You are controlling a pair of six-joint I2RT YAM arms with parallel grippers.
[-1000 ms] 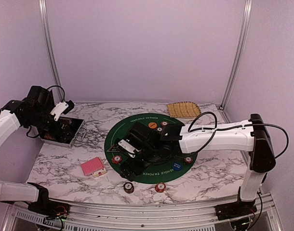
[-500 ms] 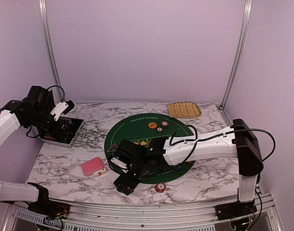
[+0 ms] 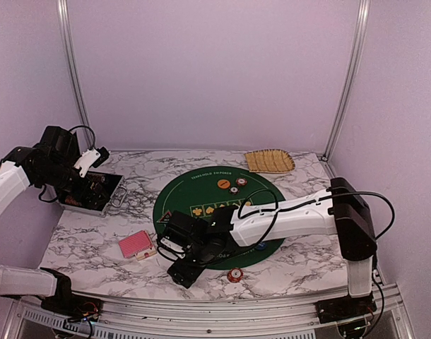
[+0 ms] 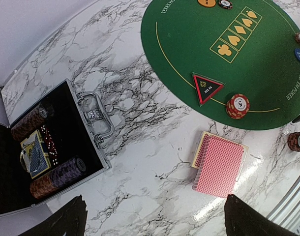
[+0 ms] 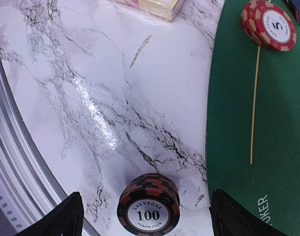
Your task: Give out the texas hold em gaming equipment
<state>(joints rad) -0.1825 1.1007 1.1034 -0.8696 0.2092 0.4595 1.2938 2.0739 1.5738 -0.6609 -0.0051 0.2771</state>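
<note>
Your left jaws are spread wide with nothing in them, hanging over the surface [image 4: 140, 147] between the case [image 4: 56, 147] and the deck [image 4: 218, 164]. Further right, the 100 stack [image 5: 148, 209] sits on the marble just off the mat [image 5: 268, 123]. Your right jaws straddle it, wide open and not touching it. I'd guess those chips are hard, slick-edged and loose on each other, so pinch opposite rims low down or the top ones could shear off.
</note>
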